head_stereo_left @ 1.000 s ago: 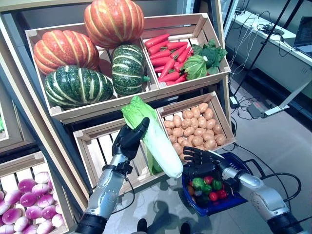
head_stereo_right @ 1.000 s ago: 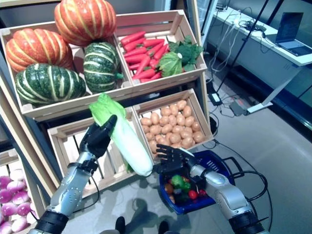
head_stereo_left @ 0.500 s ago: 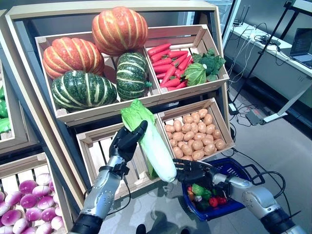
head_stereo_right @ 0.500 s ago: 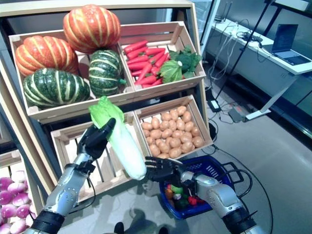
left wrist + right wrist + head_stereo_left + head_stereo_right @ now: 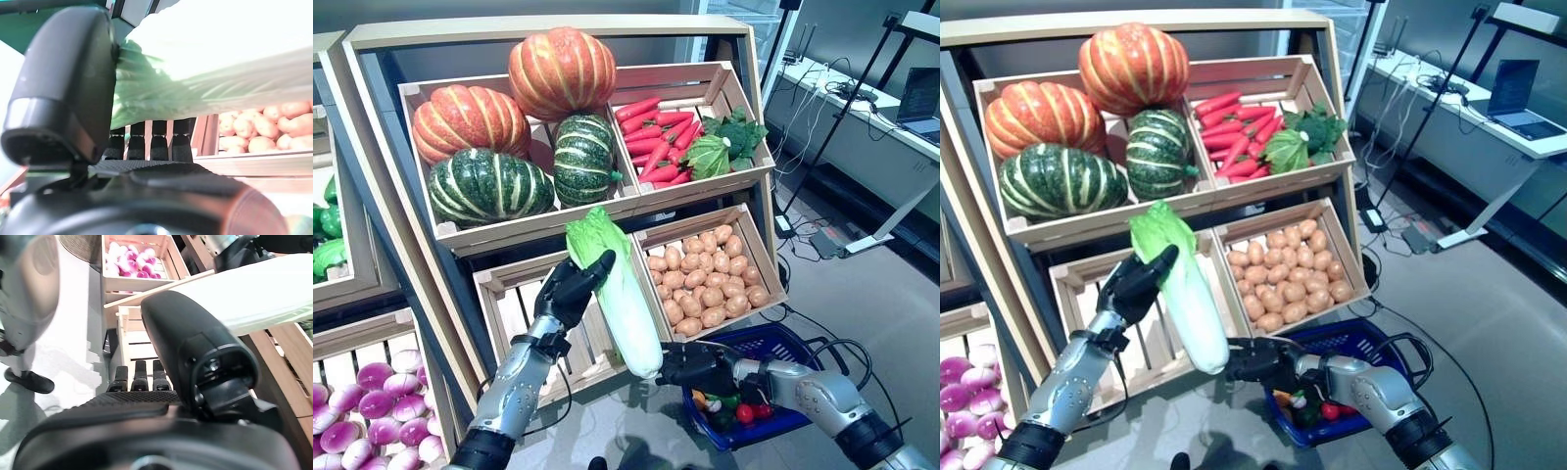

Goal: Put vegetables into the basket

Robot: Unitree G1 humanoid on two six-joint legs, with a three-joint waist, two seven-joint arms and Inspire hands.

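Cabbage: a long napa cabbage [image 5: 617, 289], green leaves up and white stalk end down, hangs tilted in the air in front of the slatted crate.
Left robot hand: the left robot hand [image 5: 570, 289] grips the cabbage near its leafy top, fingers curled behind it and thumb pressed on its side; the left wrist view shows the leaves wedged between thumb and fingers.
Right robot hand: the right robot hand [image 5: 697, 364] sits just right of the white end of the cabbage, between the cabbage and the basket, fingers loosely spread toward the stalk; I cannot tell whether they touch it.
Basket: a blue basket [image 5: 773, 343] with black handles stands on the floor, below and to the right of the cabbage, behind the right forearm.
Basket contents: small red and green vegetables [image 5: 734, 408] lie inside the basket.
Slatted crate: the wooden crate [image 5: 509, 313] directly behind the cabbage shows bare slats.
Potatoes: a crate of potatoes [image 5: 705, 284] sits just right of the cabbage.
Pumpkins: orange and dark green striped pumpkins [image 5: 509, 127] fill the crate above the cabbage.
Carrots: red carrots [image 5: 656, 137] and leafy greens [image 5: 724, 142] share the crate above and to the right of the cabbage.
Purple roots: pink and white bulbs [image 5: 372, 411] lie in a crate well left of the cabbage and lower.
Bench: a white bench [image 5: 862, 117] with a laptop [image 5: 1516, 88] stands far right of the cabbage.
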